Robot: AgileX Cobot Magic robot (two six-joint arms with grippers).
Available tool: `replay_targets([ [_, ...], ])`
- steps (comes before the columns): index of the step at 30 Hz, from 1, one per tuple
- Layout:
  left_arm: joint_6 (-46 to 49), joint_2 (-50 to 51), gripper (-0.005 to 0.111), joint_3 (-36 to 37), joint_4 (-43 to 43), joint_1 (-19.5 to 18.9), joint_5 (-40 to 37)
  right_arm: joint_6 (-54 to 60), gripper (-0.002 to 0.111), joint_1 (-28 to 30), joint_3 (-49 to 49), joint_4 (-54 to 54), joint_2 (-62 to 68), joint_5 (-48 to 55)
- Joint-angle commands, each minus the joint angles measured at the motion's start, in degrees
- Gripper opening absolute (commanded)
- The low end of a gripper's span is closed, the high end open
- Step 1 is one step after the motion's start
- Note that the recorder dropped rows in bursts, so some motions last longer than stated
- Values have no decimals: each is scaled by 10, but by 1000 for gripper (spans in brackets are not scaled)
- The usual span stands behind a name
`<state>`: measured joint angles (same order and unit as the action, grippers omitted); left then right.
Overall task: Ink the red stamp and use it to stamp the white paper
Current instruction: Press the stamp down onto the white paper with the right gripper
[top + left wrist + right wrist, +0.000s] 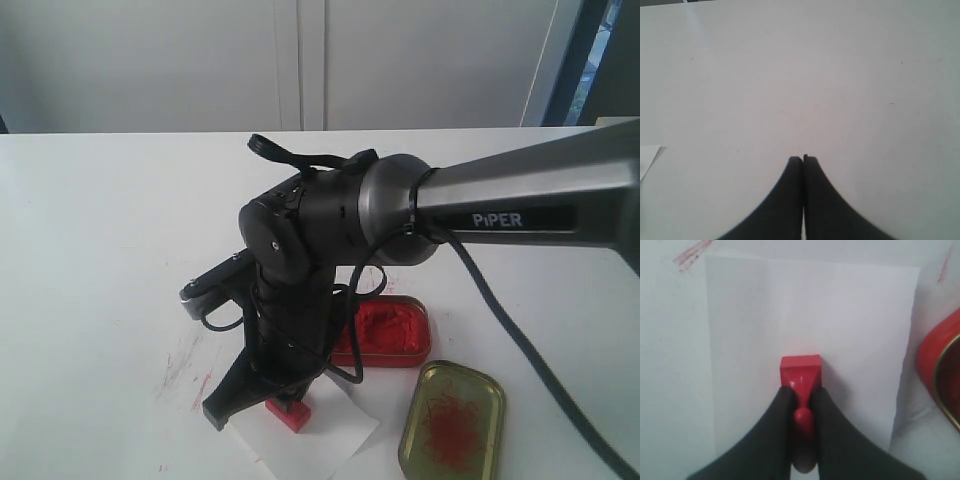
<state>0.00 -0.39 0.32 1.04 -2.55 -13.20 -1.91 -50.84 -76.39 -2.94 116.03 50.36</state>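
Observation:
The red stamp (800,372) is a small square block with a round knob, and its base rests on the white paper (840,320). My right gripper (802,391) is shut on the stamp's handle. In the exterior view the stamp (288,412) shows under the right gripper (268,398), on the middle of the paper (330,435). The left gripper (803,160) is shut with nothing in it, over bare white tabletop; it does not show in the exterior view.
The open red ink tin (385,331) lies just behind the paper, its edge (940,375) also in the right wrist view. A gold lid (452,418) smeared red lies right of the paper. Red scratch marks (185,365) streak the table. A paper corner (647,157) shows near the left gripper.

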Motion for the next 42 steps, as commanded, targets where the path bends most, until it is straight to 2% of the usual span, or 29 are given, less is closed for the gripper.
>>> replay_targets([
  [1,0,4,0,-3,6,-1,-1,6,0,0,18,-21,45,-39],
  [42,0,4,0,-3,6,-1,-1,1,0,0,18,17,-38,-42],
])
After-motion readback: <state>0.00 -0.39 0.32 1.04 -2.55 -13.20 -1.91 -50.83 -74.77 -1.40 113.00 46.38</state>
